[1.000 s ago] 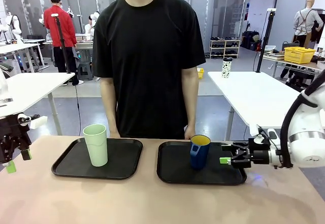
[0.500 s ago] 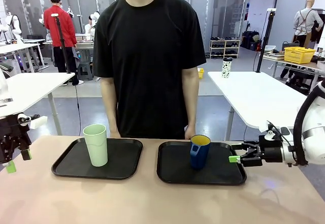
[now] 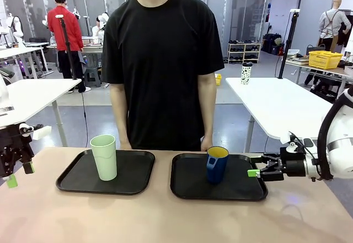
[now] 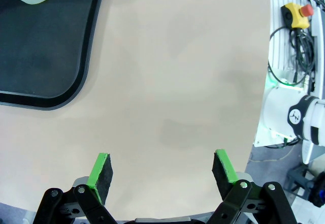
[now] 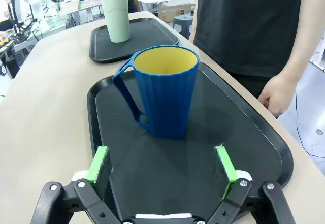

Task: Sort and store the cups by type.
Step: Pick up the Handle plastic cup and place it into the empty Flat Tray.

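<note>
Table: a light tan tabletop [image 3: 165, 221], plain and matte, running the full width of the front view; its near part is bare.
Left tray: a black tray [image 3: 106, 172] with rounded corners and a raised rim lies flat on the table, toward its far edge, left of centre.
Right tray: a second black tray [image 3: 219, 177] of the same kind lies flat just beside the first, a narrow strip of tabletop between them.
Tray edge, left wrist view: one rounded corner of a tray [image 4: 45, 66] sits on the bare tan surface.
</note>
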Robot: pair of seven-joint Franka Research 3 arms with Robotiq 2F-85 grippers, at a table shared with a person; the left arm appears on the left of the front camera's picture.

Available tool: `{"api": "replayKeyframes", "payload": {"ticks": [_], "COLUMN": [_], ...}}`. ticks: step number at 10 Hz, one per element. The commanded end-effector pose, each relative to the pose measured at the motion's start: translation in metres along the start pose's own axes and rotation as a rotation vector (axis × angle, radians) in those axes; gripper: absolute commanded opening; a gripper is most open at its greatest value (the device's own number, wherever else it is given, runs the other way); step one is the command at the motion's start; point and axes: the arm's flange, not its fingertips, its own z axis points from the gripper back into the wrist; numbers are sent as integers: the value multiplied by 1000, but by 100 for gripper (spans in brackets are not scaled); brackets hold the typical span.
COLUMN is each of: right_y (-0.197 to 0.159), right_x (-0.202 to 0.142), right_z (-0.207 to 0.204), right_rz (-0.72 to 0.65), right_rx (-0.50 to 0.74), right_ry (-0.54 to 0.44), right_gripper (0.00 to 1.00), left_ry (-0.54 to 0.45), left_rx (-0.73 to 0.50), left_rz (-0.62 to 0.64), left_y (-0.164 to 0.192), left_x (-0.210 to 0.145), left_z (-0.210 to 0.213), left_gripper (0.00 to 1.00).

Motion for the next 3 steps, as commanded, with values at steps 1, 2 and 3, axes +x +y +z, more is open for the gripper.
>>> {"api": "replayKeyframes", "payload": {"ticks": [1, 2, 3], "right_y": [-1, -1, -1], "right_x": [-1, -1, -1], "right_z": [-1, -1, -1], "right_rz": [6, 6, 6], "right_rx": [7, 7, 7], "right_ry": [-6, -6, -6], "right_gripper": [100, 100, 100], "left_ry": [3, 3, 3], "left_rx": [2, 2, 2], "left_rz": [-8, -8, -8], "left_y": [0, 0, 0], "left_x": [-1, -1, -1], "left_z": [1, 1, 1], "left_gripper": [100, 100, 100]}}
